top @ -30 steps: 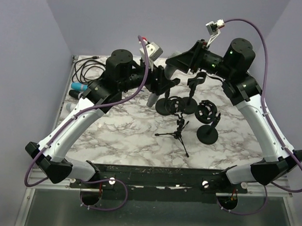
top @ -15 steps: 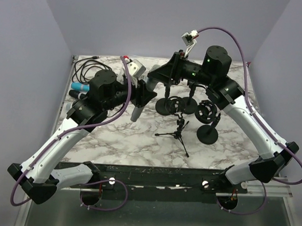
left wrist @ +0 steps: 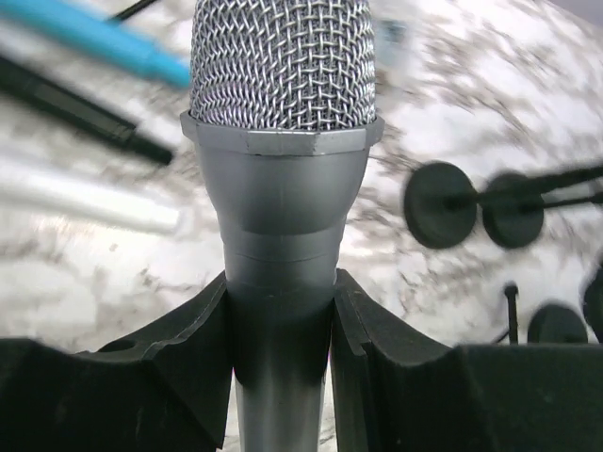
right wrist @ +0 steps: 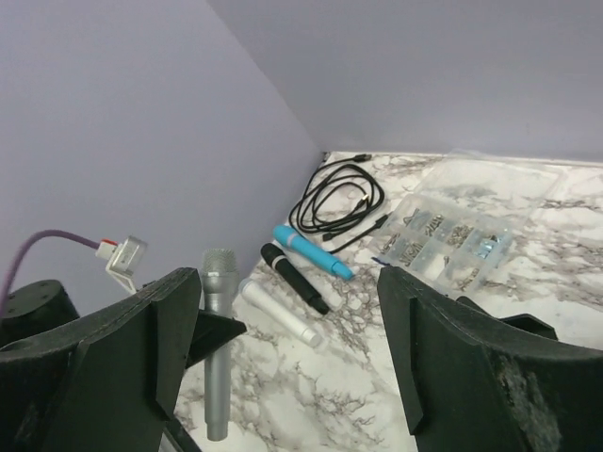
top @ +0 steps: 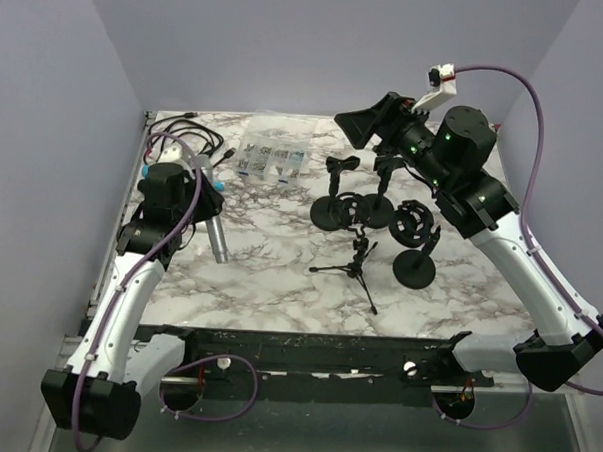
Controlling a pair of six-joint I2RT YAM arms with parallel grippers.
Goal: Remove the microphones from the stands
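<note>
My left gripper (top: 210,216) is shut on a silver microphone (top: 219,238) with a mesh head and holds it at the left of the marble table, well away from the stands. In the left wrist view the fingers (left wrist: 188,348) clamp the microphone (left wrist: 281,141) just below its head. The black stand (top: 332,192) with an empty clip stands at table centre. My right gripper (top: 371,124) is open and empty, raised above the back of the stands. Its view shows the held microphone (right wrist: 216,348) between its spread fingers (right wrist: 160,358).
Other black stands (top: 416,246) and a small tripod (top: 356,260) cluster at centre. Blue (right wrist: 311,251), black (right wrist: 294,278) and white (right wrist: 280,313) microphones lie at the far left. A coiled black cable (top: 185,139) and a clear parts box (top: 272,160) lie at the back.
My left arm has pulled left and down with the silver microphone, away from the stands. My right arm has barely moved.
</note>
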